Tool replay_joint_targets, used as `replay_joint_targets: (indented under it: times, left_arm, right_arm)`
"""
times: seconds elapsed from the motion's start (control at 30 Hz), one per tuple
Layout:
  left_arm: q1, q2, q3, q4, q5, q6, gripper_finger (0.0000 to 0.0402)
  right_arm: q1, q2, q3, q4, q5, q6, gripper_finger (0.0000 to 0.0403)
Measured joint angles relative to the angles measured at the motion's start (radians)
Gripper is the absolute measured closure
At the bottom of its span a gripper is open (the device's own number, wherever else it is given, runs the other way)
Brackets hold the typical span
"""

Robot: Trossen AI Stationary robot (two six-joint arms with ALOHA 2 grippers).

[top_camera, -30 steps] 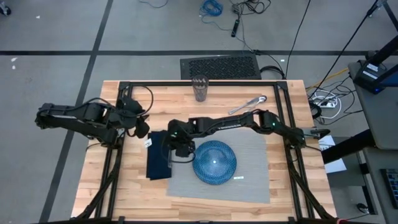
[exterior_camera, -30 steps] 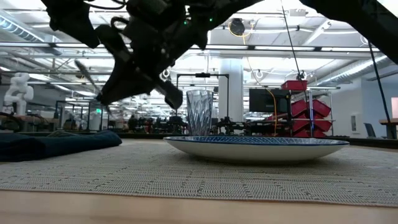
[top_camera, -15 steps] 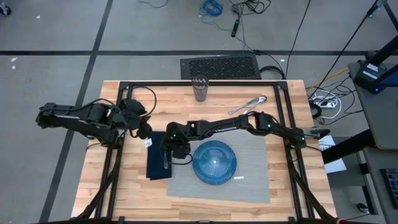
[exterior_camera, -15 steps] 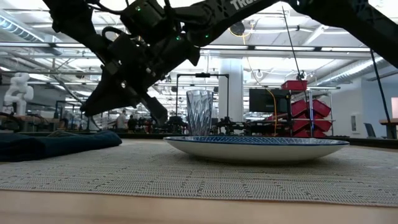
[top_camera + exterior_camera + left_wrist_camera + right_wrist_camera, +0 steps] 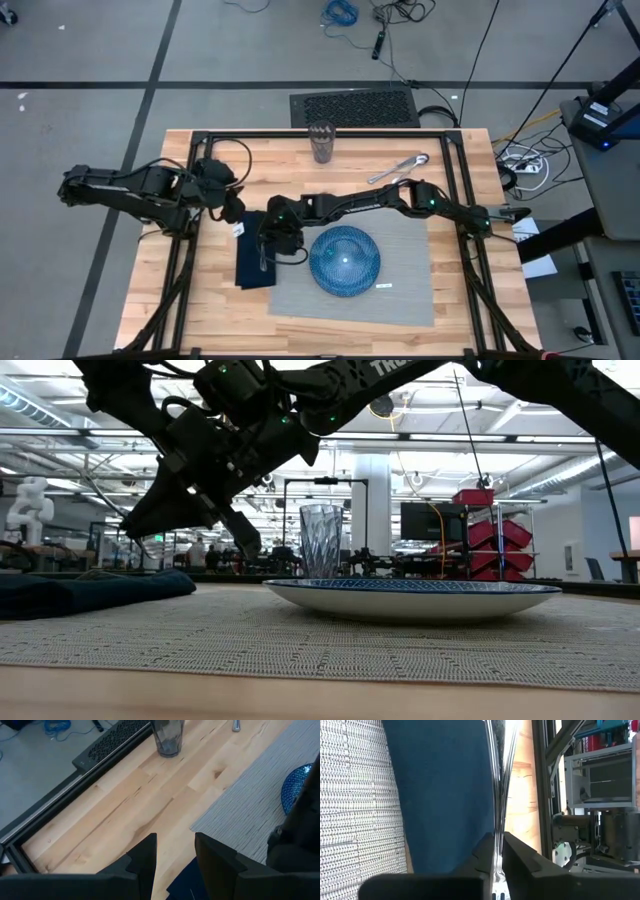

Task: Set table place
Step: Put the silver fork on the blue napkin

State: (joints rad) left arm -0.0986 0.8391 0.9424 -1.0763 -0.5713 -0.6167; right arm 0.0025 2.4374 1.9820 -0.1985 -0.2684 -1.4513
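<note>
A grey placemat (image 5: 400,290) lies on the wooden table (image 5: 205,310), with a round blue plate (image 5: 345,262) resting on it. A folded navy napkin (image 5: 250,272) lies flat at the mat's left edge. My right gripper (image 5: 497,857) reaches across from the table's right and hangs just over the napkin (image 5: 445,795). It is shut on a thin silver utensil (image 5: 496,815); which kind I cannot tell. My left gripper (image 5: 175,857) waits open and empty above the table's left side, beyond the napkin. My right gripper pinches the silver utensil's near end (image 5: 496,845) between its two fingers. The fingers slant down toward the table's near edge, and the utensil runs on ahead in line with them over the napkin. I cannot tell whether its far end touches the cloth.
A clear ribbed glass (image 5: 322,142) stands near the table's far edge. More silver cutlery (image 5: 400,168) lies at the far right of the wood. A small white label (image 5: 385,287) sits on the mat beside the plate. Black frame rails (image 5: 185,260) run along both table sides.
My right gripper has sunk toward the napkin, shifted slightly to the table's left and tipped further downward, carrying the utensil with it. In the last half second it has kept nearly still.
</note>
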Motion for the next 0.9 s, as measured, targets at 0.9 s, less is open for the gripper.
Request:
replay_joint_targets:
  times: [0.9]
  left_arm:
    - [0.000, 0.023, 0.000, 0.026, 0.063, -0.006, 0.0281]
  right_arm:
    - [-0.016, 0.000, 0.000, -0.081, 0.039, 0.149, 0.0296]
